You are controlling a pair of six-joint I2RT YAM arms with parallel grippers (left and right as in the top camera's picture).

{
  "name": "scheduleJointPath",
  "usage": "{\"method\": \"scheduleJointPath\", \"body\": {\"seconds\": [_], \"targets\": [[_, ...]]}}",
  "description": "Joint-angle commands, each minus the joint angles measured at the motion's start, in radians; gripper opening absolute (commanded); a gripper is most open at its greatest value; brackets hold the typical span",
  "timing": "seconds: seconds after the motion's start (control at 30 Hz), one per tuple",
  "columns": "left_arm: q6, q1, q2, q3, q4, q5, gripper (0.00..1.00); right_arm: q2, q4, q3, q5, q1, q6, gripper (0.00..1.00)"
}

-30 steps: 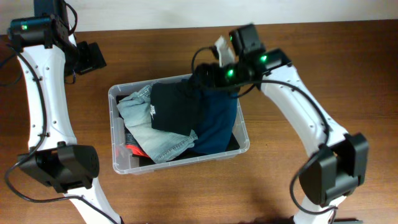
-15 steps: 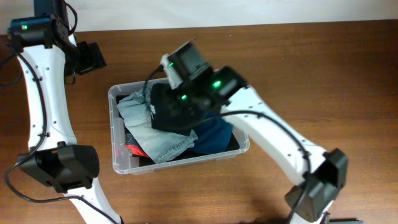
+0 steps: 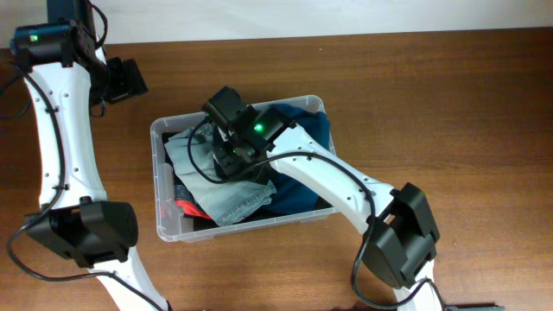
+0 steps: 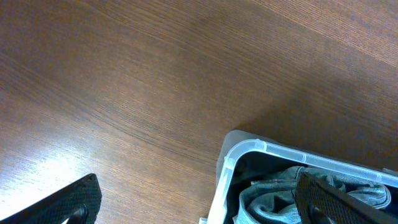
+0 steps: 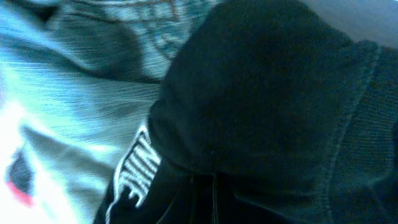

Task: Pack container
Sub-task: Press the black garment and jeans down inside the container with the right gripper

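Within the last second the right end effector [image 3: 223,155] has swung from the far right rim of the container [image 3: 161,231] across to its left middle and dropped into the clothes. Its jaws, wide a second ago, are now pressed together. Its fingers are buried in the pile, so it is unclear whether they pinch cloth or only push it down. The move looks like tamping or tucking the load rather than adding a new piece, which suggests the packing is well along.

Directly under this end effector lies a black garment [image 5: 261,93], with pale denim [image 3: 229,200] on the near side and a navy garment [image 3: 302,125] to its right. White lettering [image 5: 134,174] on the black cloth appears to read "NIKE", though blurred.

The left end effector [image 3: 128,79] has not shifted. It hangs spread and empty over the bench [image 3: 432,104], the container's far left corner just beside it.
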Motion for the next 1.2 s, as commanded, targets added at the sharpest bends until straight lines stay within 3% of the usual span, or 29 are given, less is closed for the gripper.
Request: {"method": "scheduleJointPath", "body": {"seconds": [0.0, 0.57, 0.97, 1.17], "targets": [[-0.010, 0.005, -0.008, -0.003, -0.001, 0.007, 1.00, 0.061, -0.022, 0.000, 0.150, -0.006, 0.008, 0.04], [-0.010, 0.005, -0.008, -0.003, -0.001, 0.007, 0.99, 0.066, -0.029, -0.035, 0.070, -0.012, 0.079, 0.04], [-0.010, 0.005, -0.008, -0.003, 0.000, 0.007, 0.99, -0.017, -0.024, 0.188, 0.079, -0.014, 0.079, 0.04], [-0.010, 0.005, -0.008, -0.003, -0.001, 0.007, 0.99, -0.002, 0.081, 0.198, 0.090, -0.021, 0.080, 0.04]]}}
